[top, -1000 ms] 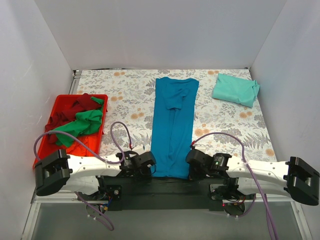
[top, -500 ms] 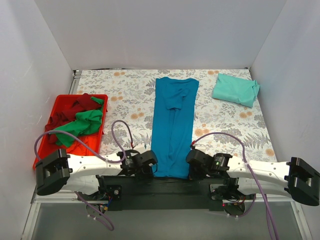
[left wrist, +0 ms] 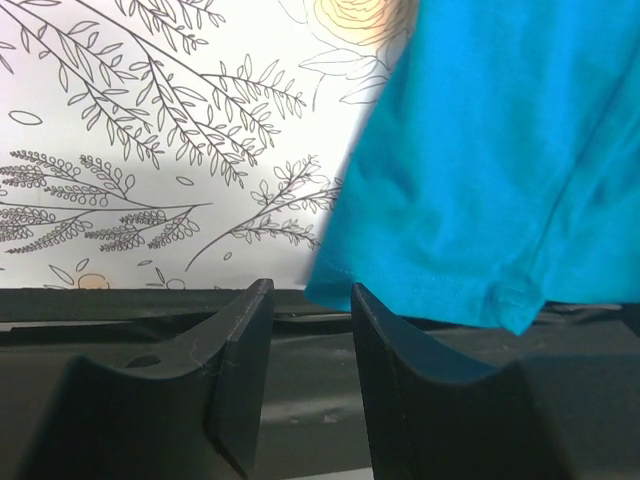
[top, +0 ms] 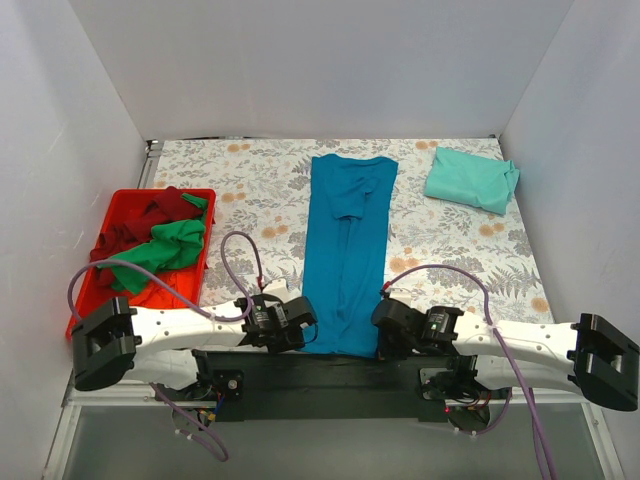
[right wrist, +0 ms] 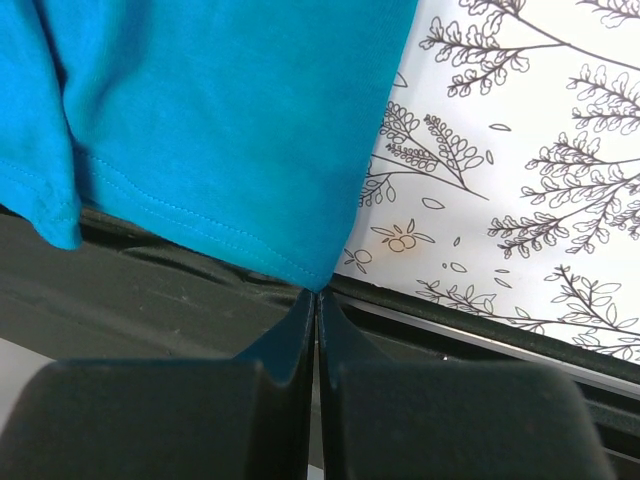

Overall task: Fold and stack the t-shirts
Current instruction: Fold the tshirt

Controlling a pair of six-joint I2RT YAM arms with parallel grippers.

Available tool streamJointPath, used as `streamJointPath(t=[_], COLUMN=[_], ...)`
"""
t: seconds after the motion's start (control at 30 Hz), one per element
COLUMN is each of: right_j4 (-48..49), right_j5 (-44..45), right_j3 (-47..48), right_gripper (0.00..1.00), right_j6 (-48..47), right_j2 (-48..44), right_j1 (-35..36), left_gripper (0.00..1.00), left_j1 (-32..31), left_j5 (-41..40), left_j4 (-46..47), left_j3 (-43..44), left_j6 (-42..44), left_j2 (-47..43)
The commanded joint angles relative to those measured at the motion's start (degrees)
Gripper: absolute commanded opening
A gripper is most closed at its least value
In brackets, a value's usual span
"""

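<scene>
The blue t-shirt (top: 345, 250) is spread on the surface (top: 250, 190), hem at the near edge. One hem corner is pinched by the right tool (right wrist: 317, 300). The released left tool (left wrist: 310, 300) should be closed squarely over the other corner.

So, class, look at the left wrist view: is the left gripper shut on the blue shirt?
No: the left gripper has its fingers apart, and the blue shirt has its corner just beyond the gap.

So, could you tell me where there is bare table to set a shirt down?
Bare floral cloth lies between the red tray and the blue shirt, and right of that shirt, nearer than the mint shirt. The tray is full; left claw and right claw crowd the shirt's near hem.
</scene>
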Motion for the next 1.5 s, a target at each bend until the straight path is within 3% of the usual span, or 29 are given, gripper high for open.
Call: streamJointPath(t=[0.0, 0.23, 0.33, 0.43, 0.47, 0.5, 0.77, 1.07, 1.47], right_j4=[1.1, 1.1, 1.1, 1.1, 1.1, 1.0, -3.9, -6.7, 0.6], right_j5=[0.6, 0.4, 0.5, 0.7, 0.8, 0.8, 4.2, 12.5, 11.8], right_j3=[0.2, 0.2, 0.2, 0.2, 0.2, 0.1, 3.3, 12.3, 21.7], right_gripper=[0.01, 0.01, 0.01, 0.01, 0.01, 0.01, 0.01, 0.01, 0.01], right_j6=[-0.4, -0.4, -0.4, -0.4, -0.3, -0.3, -0.1, -4.6, -23.1], right_j2=[0.2, -0.1, -0.3, -0.7, -1.0, -1.4, -6.3, -5.5, 4.3], right_j1=[0.4, 0.4, 0.4, 0.4, 0.4, 0.4, 0.5, -0.2, -19.0], left_gripper=[0.36, 0.36, 0.32, 0.18, 0.04, 0.0, 0.0, 0.0, 0.0], left_j1=[-0.3, -0.3, -0.4, -0.8, -0.9, -1.1, -2.0, 0.5, 15.8], left_j5=[-2.2, -1.1, -0.2, 0.7, 1.3, 1.5, -0.9, -6.6, -0.1], left_j4=[1.2, 4.4, 4.8, 6.3, 6.6, 7.2, 8.8, 10.7, 21.7], left_j3=[1.4, 1.1, 0.6, -0.2, -0.5, -0.9, -0.8, 6.6, 10.6], left_j6=[-6.8, -6.3, -6.2, -6.2, -6.2, -6.3, -7.4, -1.4, 12.5], left_j2=[1.2, 4.4, 4.8, 4.4, 4.4, 4.2, 0.2, 0.7, 6.4])
